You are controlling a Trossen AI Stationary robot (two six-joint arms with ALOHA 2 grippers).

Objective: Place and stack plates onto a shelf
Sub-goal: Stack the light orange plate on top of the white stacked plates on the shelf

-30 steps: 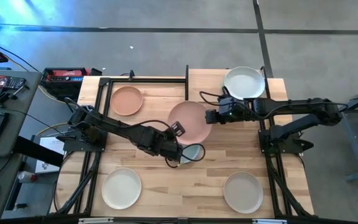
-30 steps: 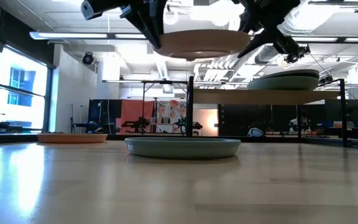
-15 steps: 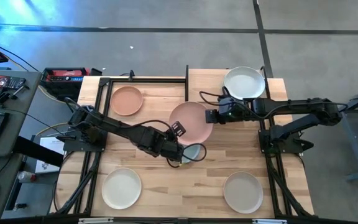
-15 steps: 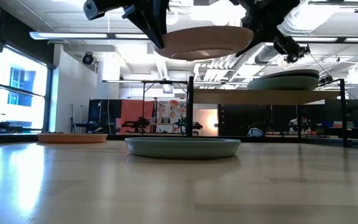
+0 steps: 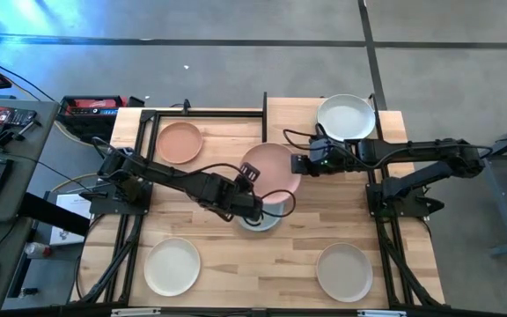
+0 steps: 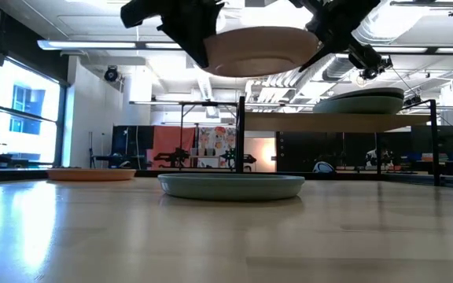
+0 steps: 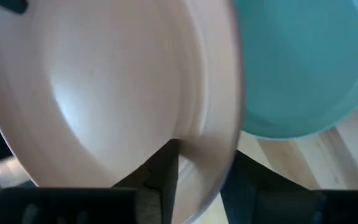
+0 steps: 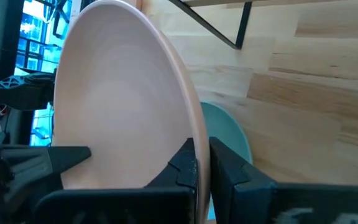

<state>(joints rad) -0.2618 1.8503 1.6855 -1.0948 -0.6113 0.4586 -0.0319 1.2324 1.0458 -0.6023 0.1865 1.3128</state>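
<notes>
A pink plate (image 5: 271, 165) hangs in the air above the table's middle, between both grippers. My right gripper (image 5: 299, 165) is shut on its right rim. My left gripper (image 5: 250, 174) is opening on its near-left rim. Below it a pale blue-green plate (image 5: 271, 220) rests flat on the table, partly hidden by my left arm; in the low view the blue-green plate (image 6: 230, 186) lies under the pink plate (image 6: 258, 51). The shelf (image 5: 293, 114) stands at the far right edge. A cream-white plate (image 5: 346, 116) rests on the shelf. My left gripper (image 7: 201, 162) is letting go of the pink plate's rim (image 7: 197, 143), one finger (image 7: 166, 177) on the plate's inner face and the other beneath the rim. It comes from the table's near-left side. The plate is lifted clear. My right gripper (image 8: 202, 155) pinches the pink plate's rim (image 8: 194, 134) between its two fingers, coming level from the table's right. The plate is lifted clear, held by my right gripper.
A peach plate (image 5: 180, 142) lies at the far left, a cream plate (image 5: 172, 266) at the near left and a beige plate (image 5: 344, 271) at the near right. The shelf's black frame post (image 6: 241, 134) stands behind the blue-green plate.
My left arm has turned its gripper a little, and its wrist still lies over the blue-green plate. My left gripper has begun to open on the pink plate's rim. The pink plate has risen slightly and tipped. My right gripper has closed on the rim.
</notes>
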